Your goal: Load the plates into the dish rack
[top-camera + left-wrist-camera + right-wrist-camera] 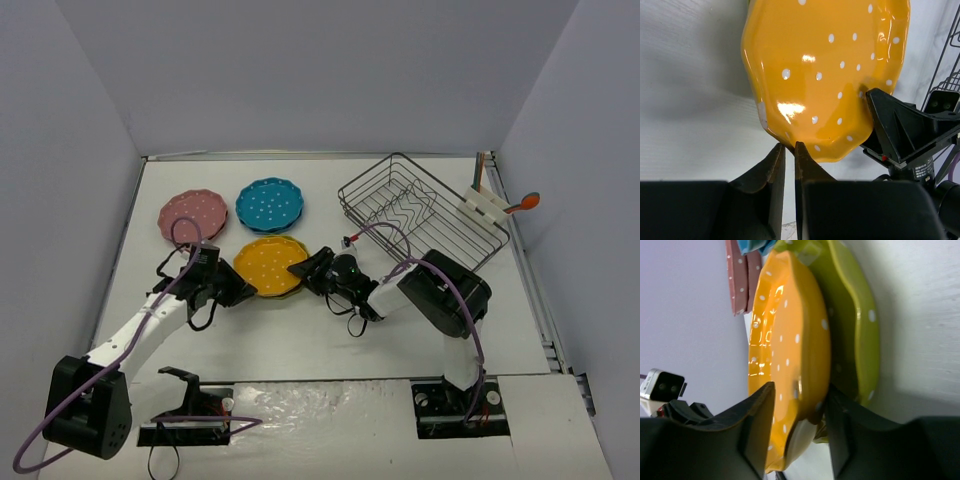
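Here the left fingers pinch the orange plate by its near rim. The right fingers clamp its opposite edge, over the yellow-green plate.

Left plate beside right plate, stacked plates just before them — dish rack far right

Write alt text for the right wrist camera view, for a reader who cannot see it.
The right pincer clasps the rim of a glossy orange scallop-edged plate with white dots, one black finger wedged between it and the yellow-green dotted plate beneath. A pink dotted plate lies beyond on the white table.
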Controlling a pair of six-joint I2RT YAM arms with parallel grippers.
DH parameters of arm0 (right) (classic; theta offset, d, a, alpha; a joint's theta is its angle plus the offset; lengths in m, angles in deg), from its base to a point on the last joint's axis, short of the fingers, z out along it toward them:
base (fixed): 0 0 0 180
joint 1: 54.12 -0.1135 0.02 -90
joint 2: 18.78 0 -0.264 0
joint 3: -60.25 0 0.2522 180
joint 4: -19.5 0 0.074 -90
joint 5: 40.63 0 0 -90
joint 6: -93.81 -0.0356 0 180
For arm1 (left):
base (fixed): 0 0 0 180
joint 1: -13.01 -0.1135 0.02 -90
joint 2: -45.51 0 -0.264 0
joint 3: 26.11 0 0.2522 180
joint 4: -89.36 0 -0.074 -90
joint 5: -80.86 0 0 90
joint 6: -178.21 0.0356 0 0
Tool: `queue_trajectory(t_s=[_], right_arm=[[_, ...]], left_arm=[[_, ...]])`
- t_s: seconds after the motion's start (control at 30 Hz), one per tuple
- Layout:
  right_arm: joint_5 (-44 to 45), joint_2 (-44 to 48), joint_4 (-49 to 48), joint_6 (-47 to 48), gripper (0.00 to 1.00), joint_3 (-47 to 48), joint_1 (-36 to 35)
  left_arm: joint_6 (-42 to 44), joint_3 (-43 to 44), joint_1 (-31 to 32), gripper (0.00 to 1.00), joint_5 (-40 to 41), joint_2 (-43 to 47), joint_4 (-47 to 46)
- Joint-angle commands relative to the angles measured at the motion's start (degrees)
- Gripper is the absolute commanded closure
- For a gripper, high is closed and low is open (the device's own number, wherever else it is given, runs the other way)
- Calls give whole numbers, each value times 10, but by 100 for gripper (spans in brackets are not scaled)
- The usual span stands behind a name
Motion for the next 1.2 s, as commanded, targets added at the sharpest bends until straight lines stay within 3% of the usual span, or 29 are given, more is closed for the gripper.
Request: queue_trajectory(t_s=[0.0, 0.2, 0.33, 0.5, 0.63, 0.8, 1.0, 1.17], right_arm=[[-5, 4, -50, 8, 67, 30, -7], [-3, 18, -54, 21, 90, 27, -5], [-3, 44, -47, 37, 100, 27, -3], [-7, 98, -5, 91, 100, 44, -1], [-13, 147, 50, 153, 100, 64, 5], [-49, 201, 149, 235, 100, 126, 27], [-44, 277, 327, 408, 100, 215, 55], [-46, 339, 414, 536, 100, 278, 140]], left_arm=[[30, 20, 29, 100, -84, 4, -50], [35, 12, 37, 100, -83, -5, -57], [50, 14, 38, 100, -60, 3, -35], [70, 33, 38, 65, -21, 33, 10], [106, 80, 37, 28, 20, 61, 71], [192, 185, 34, 3, 116, 98, 172], [267, 262, 24, 3, 216, 117, 235], [323, 273, 19, 3, 246, 104, 221]])
